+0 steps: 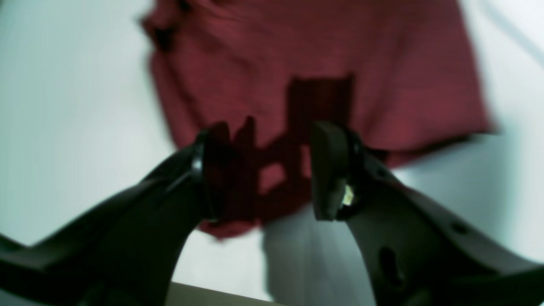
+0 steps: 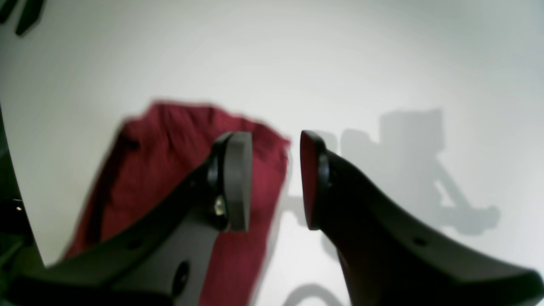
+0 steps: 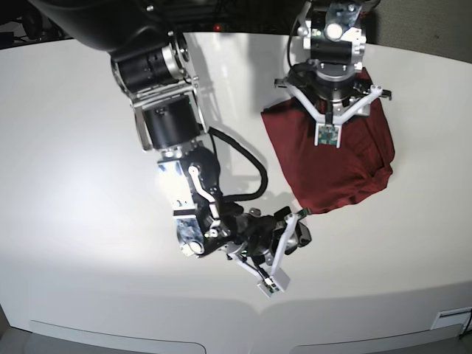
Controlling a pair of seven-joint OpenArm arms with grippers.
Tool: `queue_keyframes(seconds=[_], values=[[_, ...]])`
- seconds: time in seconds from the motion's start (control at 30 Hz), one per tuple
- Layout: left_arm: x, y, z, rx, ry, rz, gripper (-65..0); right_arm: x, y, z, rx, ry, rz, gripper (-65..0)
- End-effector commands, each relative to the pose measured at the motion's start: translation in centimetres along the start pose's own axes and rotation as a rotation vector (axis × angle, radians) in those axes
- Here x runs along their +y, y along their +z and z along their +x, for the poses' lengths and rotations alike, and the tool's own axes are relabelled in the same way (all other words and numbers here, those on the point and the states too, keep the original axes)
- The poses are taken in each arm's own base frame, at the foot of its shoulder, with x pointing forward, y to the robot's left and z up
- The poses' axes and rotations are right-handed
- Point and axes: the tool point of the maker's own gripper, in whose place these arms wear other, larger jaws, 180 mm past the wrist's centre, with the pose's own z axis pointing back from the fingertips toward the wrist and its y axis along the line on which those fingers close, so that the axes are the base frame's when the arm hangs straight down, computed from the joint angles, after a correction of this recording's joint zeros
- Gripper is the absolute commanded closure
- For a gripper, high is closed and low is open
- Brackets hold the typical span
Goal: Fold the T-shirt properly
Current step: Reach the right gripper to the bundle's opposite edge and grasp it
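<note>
We see the shirt (image 3: 335, 158) lying on the white table (image 3: 74, 147); it is dark red and folded into a small, thick bundle with a few wrinkles; it sits on the far right part of the table in the base view, away from the front edge.

We see the left gripper (image 1: 263, 170) above the shirt; in its wrist view the two black fingers (image 1: 327, 170) stand partly apart with red cloth showing in the gap below them; nothing is pinched between them; their dark shadow falls on the cloth. In the base view this arm hangs over the top part of the bundle.

We see the right gripper (image 2: 276, 178) well above the table, just beside the near edge of the shirt; its jaws are partly apart and the gap is bare, so it holds nothing; one finger has the red cloth behind it, the other has white table behind it. In the base view this arm (image 3: 166, 118) reaches down from the top left, with a black cable (image 3: 247, 166) looping beside it.

The wrist views are blurry.
</note>
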Motion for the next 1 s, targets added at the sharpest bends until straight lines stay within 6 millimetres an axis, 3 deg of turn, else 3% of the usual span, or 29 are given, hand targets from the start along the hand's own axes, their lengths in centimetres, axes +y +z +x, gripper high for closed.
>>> queue_keyframes(seconds=[0.0, 0.07, 0.17, 0.4, 0.53, 0.7, 0.8, 0.97], values=[[-0.4, 0.1, 1.2, -0.042, 0.021, 0.001, -29.9, 0.8, -0.2, 2.2, -0.041, 0.037, 0.025, -19.7], [-1.6, -0.4, 1.0, -0.033, 0.019, -0.018, -29.9, 1.7, -1.4, 1.4, 0.002, 0.077, 0.043, -19.7], [-2.7, -1.2, 0.2, 0.000, -0.005, -0.035, -29.9, 2.5, -3.1, -1.5, 0.113, 0.181, 0.037, -19.7], [-2.6, -2.0, -0.5, 0.025, -0.034, -0.016, -29.9, 2.6, -4.9, -6.3, 0.238, 0.284, 0.033, -19.7], [-0.5, -2.2, -0.6, 0.005, -0.110, 0.065, -29.9, 1.2, -4.0, -7.8, 0.291, 0.275, 0.008, -19.7], [0.6, -2.3, -0.8, -0.017, -0.151, 0.088, -29.9, -2.8, -1.0, -8.6, 0.315, 0.300, -0.072, -19.7], [1.0, -2.5, -0.3, -0.049, -0.169, 0.096, -29.9, -3.4, 0.2, -9.6, 0.326, 0.275, -0.076, -19.7], [0.6, -4.1, -0.9, -0.032, -0.191, 0.088, -29.9, -4.2, 2.5, -13.6, 0.397, 0.264, -0.098, -19.7]])
